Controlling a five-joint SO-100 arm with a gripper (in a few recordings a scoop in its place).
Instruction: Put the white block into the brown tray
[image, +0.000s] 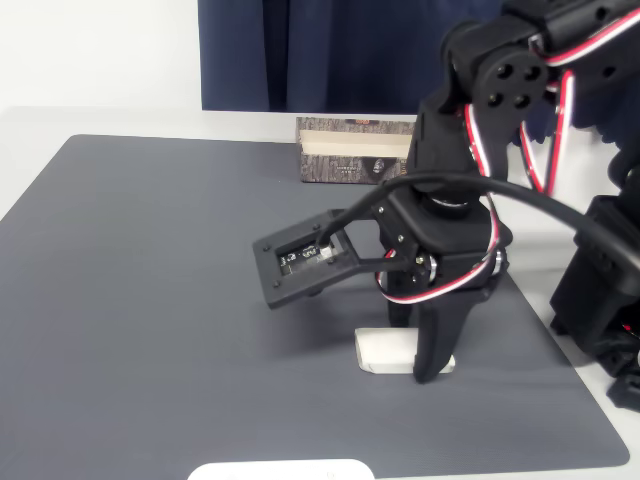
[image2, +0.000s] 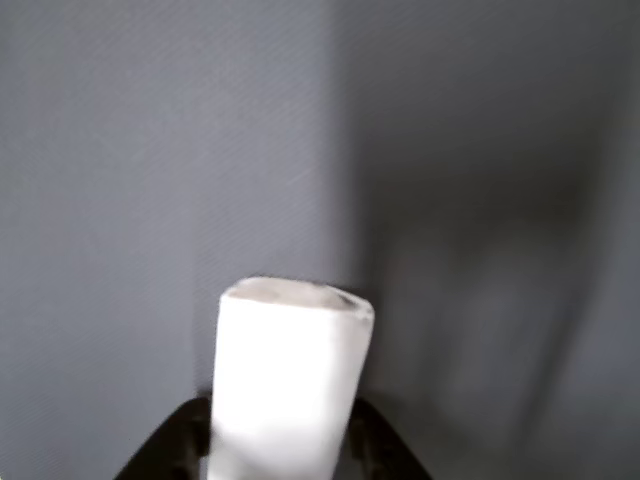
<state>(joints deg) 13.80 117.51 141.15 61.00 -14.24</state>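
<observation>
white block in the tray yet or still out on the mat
Out. The white block lies flat on the grey mat between the gripper's fingers, well apart from the brown tray at the mat's far edge.

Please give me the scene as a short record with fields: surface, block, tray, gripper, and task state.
surface: dark grey mat on a white table
block: white block lies flat on the mat, near the front right in the fixed view
tray: brown tray at the far edge of the mat, partly hidden behind the arm
gripper: gripper is down at the block; in the wrist view the block sits between the dark fingers; firm grip cannot be told
task state: block not yet in the tray
</observation>
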